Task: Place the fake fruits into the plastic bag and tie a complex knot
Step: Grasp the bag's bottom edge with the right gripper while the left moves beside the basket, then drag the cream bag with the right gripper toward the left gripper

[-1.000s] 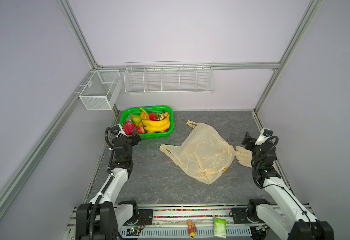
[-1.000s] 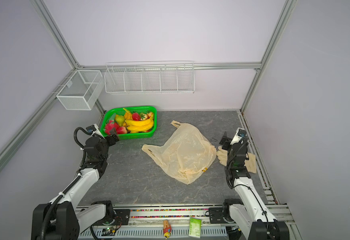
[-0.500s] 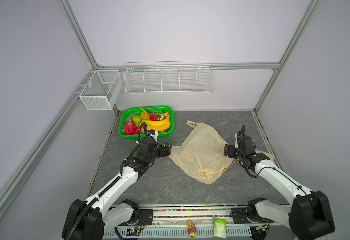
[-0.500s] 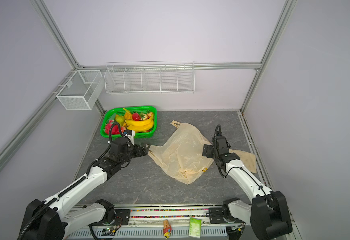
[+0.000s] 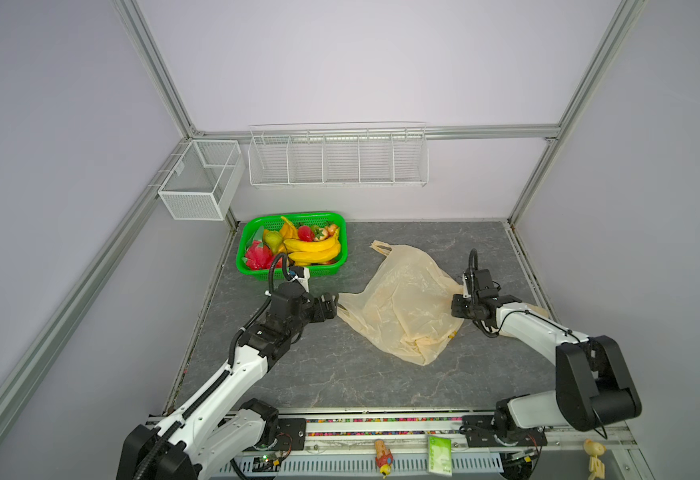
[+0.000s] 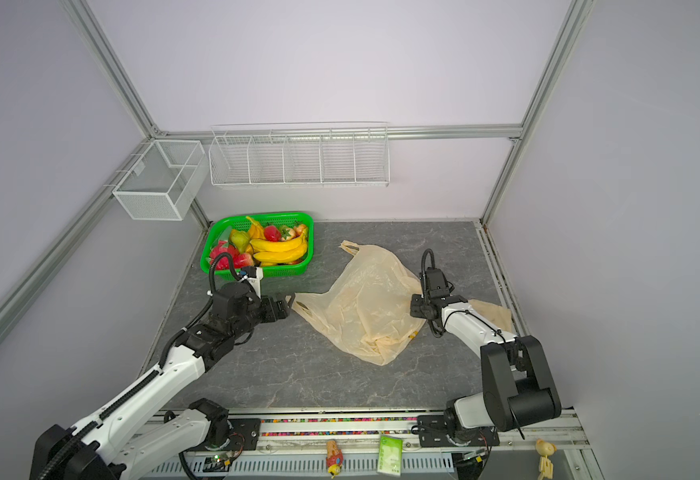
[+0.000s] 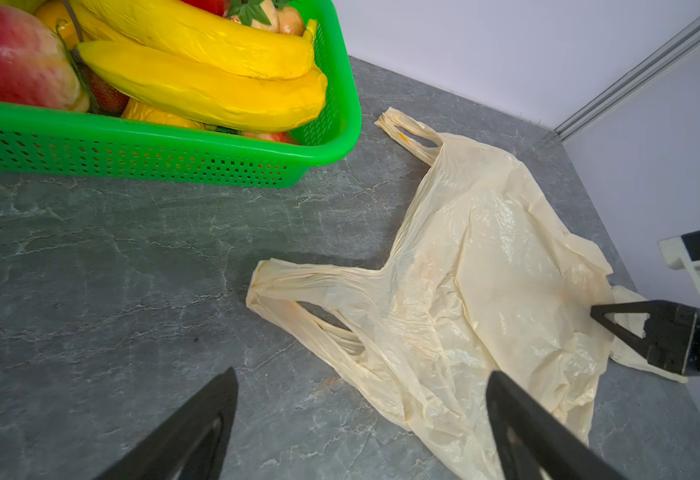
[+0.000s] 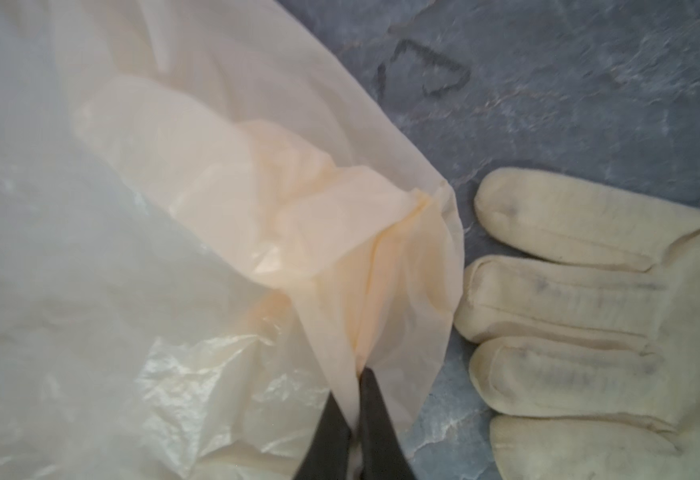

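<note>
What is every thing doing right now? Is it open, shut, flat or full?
Thin cream-yellow plastic bag: lying flat and crumpled, handles untied.
Glossy plastic toy fruits: piled in the basket.
Green mesh plastic basket: upright, holding the fruits.
Cream glove: lying flat beside the bag.
Left end effector: open, by a bag handle, gripping nothing.
Right end effector: shut on the bag's edge.

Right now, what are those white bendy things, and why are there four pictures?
They are two robot arms with pincers for hands. Two pictures look down from above, side by side; the two close-ups come from cameras on the arms' wrists. On the grey table lie a plastic bag, a cream glove beside it, and a green basket full of fake fruits. The right gripper is pinched shut on the plastic bag's edge. The left gripper is open near a handle, holding nothing.
</note>
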Controlling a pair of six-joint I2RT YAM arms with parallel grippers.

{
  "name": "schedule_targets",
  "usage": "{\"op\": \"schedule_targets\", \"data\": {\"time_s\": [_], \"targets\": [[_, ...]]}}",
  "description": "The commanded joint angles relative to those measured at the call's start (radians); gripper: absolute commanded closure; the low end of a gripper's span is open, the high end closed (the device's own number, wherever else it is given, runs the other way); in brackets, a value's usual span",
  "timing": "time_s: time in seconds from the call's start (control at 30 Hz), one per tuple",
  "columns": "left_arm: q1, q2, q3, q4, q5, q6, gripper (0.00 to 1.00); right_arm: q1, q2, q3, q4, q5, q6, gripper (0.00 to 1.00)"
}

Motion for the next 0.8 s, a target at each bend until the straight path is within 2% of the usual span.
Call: {"op": "schedule_targets", "data": {"time_s": [0.0,0.07,0.2,0.3,0.33,0.4,0.53,0.67,0.77], "targets": [[-0.003,-0.038,-0.006,-0.021,-0.01,-0.012,0.06,-0.033,-0.005,0.102,-0.05,-0.108,-0.172,0.94],[-0.003,-0.051,-0.009,-0.019,0.007,-0.009,0.06,-0.032,0.004,0.172,-0.105,-0.2,-0.311,0.94],[-0.002,-0.076,-0.028,0.033,0.021,-0.01,0.06,-0.052,0.008,0.255,-0.168,-0.336,-0.446,0.94],[-0.002,-0.069,-0.011,0.046,0.064,-0.016,0.07,-0.091,0.062,0.378,-0.337,-0.416,-0.552,0.94],[-0.003,-0.062,-0.006,0.044,0.074,-0.019,0.07,-0.092,0.081,0.411,-0.385,-0.411,-0.592,0.93],[-0.004,-0.045,-0.004,0.055,0.095,-0.023,0.07,-0.089,0.126,0.476,-0.464,-0.354,-0.661,0.92],[-0.004,0.003,0.008,0.063,0.098,-0.027,0.07,-0.092,0.222,0.593,-0.539,-0.149,-0.725,0.92],[-0.004,0.06,0.022,0.078,0.106,-0.027,0.08,-0.092,0.316,0.718,-0.506,-0.059,-0.768,0.9],[-0.008,0.095,0.04,0.068,0.105,-0.027,0.08,-0.092,0.389,0.798,-0.428,0.059,-0.804,0.85]]}}
